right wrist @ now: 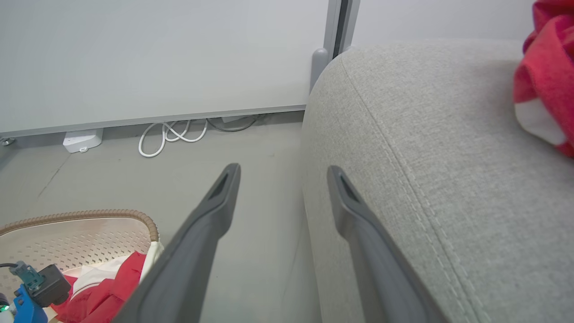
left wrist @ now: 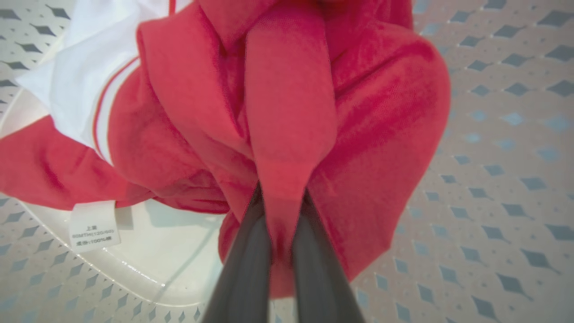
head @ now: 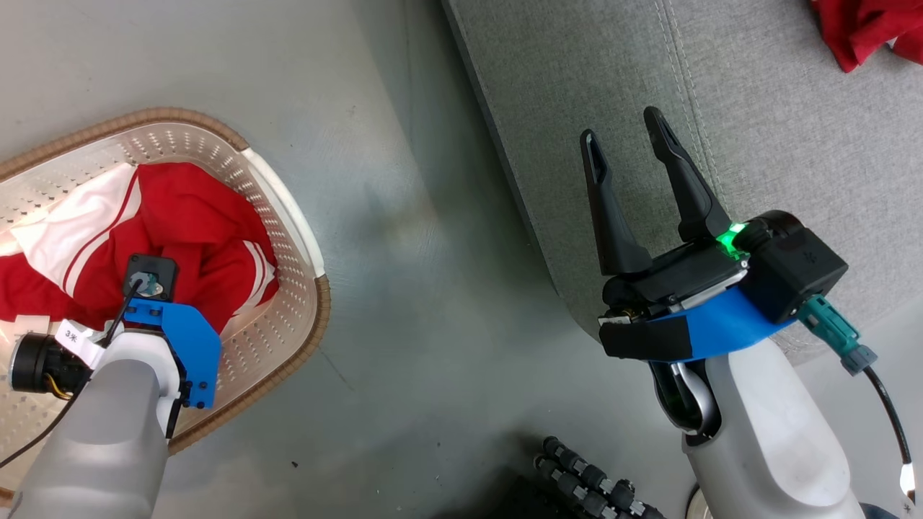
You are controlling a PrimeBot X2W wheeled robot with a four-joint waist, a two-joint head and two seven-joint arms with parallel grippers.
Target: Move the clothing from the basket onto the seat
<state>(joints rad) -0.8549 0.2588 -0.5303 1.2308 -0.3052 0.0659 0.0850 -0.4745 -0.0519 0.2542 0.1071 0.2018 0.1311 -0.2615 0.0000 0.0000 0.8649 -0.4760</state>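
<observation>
Left gripper [left wrist: 281,194] pinches a raised red fold of the garment [head: 195,216], crumpled in the basket [head: 322,303] at near left; no clear long axis, white panel [head: 65,231] leftward. Right gripper [head: 620,128] is spread, empty, over the seat [head: 793,158] edge. The seat lies right of the basket across floor [head: 404,288]; a second garment [head: 858,29] rests far right.

Smooth grey floor [head: 404,288] meets a pale wall [right wrist: 157,54] — a white cable [right wrist: 172,134] loops along its foot.
</observation>
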